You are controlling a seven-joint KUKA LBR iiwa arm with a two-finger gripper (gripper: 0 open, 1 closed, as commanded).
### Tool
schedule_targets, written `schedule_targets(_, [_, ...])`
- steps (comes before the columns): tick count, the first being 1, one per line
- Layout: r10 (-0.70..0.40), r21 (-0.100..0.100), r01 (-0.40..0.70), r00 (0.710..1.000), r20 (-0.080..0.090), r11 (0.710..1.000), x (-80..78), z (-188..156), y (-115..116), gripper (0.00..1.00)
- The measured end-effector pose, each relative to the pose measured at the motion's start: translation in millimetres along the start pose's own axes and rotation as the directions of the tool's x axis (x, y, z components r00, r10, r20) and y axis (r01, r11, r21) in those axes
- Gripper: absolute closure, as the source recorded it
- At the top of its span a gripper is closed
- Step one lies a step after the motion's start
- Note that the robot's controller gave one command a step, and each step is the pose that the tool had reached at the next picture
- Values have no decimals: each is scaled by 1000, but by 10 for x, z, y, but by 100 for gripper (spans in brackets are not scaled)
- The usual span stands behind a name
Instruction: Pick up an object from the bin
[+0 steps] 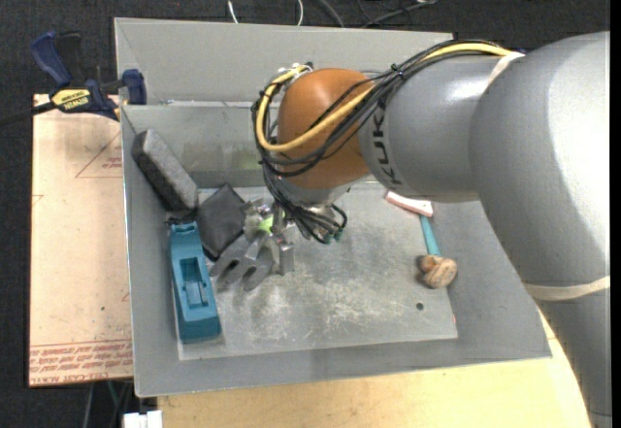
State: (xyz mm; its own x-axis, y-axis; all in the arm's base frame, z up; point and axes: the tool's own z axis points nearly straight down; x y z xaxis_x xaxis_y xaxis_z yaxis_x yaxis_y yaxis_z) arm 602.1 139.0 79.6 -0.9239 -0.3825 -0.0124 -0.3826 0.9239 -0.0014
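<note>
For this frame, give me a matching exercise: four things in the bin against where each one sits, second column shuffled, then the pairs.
1 blue stapler-like tool
2 long dark grey block
3 wooden knob on a blue handle
4 claw

A right side of the bin
B middle, left of centre
C back left corner
D along the left wall, front

Pairs: 1-D, 2-C, 3-A, 4-B
</note>
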Motion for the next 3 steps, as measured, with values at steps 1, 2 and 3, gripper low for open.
schedule_targets(1, [2, -2, -2, 1000, -4, 1000, 13, -192, 7, 100])
schedule_targets(2, [1, -2, -1, 1000, 2, 1000, -12, -518, 14, 100])
schedule_targets(3, [2, -2, -2, 1000, 2, 1000, -16, -749, 17, 100])
